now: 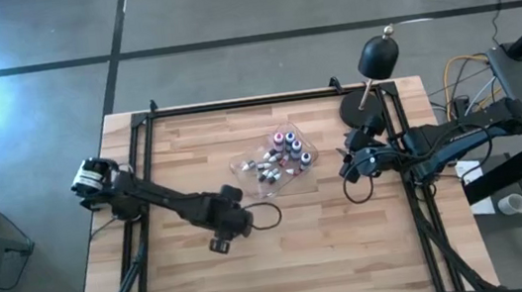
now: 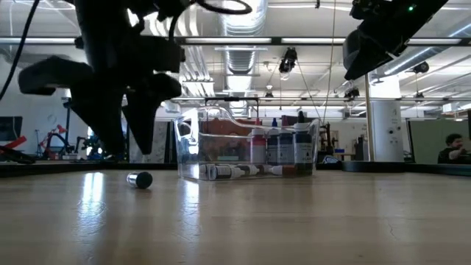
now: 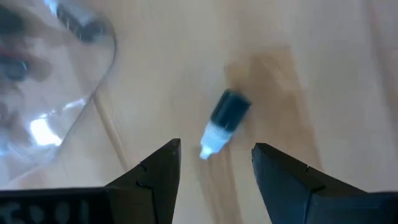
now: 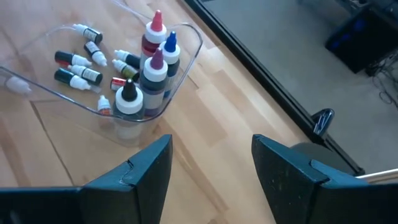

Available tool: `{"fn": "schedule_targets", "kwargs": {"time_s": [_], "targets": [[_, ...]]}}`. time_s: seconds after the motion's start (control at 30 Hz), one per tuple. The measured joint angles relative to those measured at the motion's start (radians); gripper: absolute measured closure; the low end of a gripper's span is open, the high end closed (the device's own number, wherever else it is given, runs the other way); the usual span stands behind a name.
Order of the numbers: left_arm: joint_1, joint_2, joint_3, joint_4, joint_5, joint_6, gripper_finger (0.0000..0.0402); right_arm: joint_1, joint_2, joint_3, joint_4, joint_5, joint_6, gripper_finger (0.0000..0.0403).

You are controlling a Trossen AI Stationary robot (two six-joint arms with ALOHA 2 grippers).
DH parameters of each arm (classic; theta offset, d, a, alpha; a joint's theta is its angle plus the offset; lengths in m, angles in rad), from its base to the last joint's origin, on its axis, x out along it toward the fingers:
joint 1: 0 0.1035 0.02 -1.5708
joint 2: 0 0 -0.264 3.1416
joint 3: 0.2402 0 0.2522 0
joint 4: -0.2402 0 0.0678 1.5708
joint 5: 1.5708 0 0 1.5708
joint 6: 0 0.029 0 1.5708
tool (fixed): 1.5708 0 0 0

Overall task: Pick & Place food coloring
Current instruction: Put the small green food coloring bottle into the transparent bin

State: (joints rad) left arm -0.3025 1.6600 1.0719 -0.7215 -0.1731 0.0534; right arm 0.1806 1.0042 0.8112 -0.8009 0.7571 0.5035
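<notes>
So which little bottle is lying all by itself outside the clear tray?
The dark bottle with the white tip, lying on its side on the bare wood by the left hand. All the others sit inside the tray.

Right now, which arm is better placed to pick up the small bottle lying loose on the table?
Left. Its open claw hangs right over the loose bottle, beside the tray. The right claw waits on the tray's far side.
</notes>
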Motion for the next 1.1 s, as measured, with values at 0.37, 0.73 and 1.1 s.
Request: {"fn": "schedule_targets", "kwargs": {"time_s": [0.37, 0.73, 1.1], "targets": [[0.061, 0.0, -0.104, 0.182, 0.081, 0.104, 0.0229, 0.0, 0.0, 0.0, 0.018, 0.001, 0.02, 0.0188], [0.092, 0.0, -0.162, 0.207, 0.157, 0.103, 0.0238, -0.005, 0.0, 0.0, 0.033, 0.002, 0.02, 0.0188], [0.092, 0.013, -0.163, 0.26, 0.169, 0.106, 0.0317, -0.012, 0.0, -0.008, 0.034, 0.002, 0.02, 0.0188]]}}
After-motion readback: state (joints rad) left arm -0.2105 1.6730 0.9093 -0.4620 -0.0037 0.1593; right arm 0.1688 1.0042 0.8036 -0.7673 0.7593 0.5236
